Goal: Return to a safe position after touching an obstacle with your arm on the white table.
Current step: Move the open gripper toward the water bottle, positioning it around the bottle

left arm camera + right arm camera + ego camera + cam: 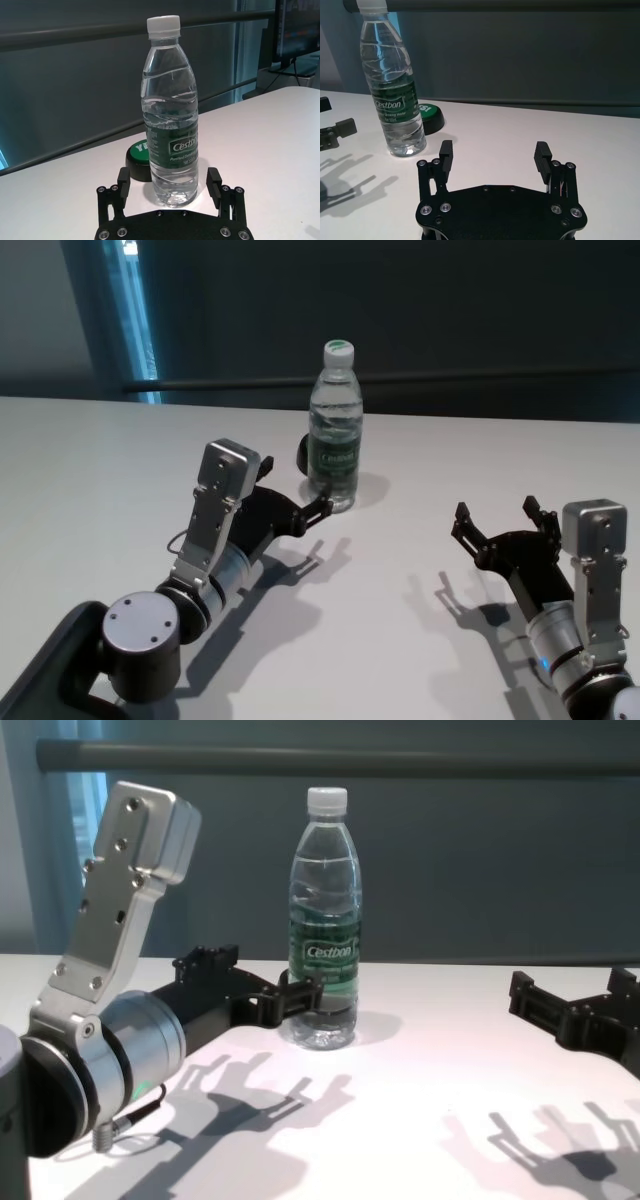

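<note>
The obstacle, a clear water bottle [335, 430] with a white cap and a green label, stands upright on the white table [480, 455]. My left gripper [310, 490] is open at its base. In the left wrist view the bottle [171, 125] stands between the spread fingertips [214, 176], and I cannot tell whether they touch it. In the chest view one left finger [300, 990] sits right beside the bottle [325, 910]. My right gripper [500, 525] is open and empty, low over the table to the right and well away from the bottle [392, 85].
A small, low black-and-green round object [137, 160] lies just behind the bottle and also shows in the right wrist view [431, 115]. The table's far edge [500, 418] runs behind the bottle, with a dark wall beyond.
</note>
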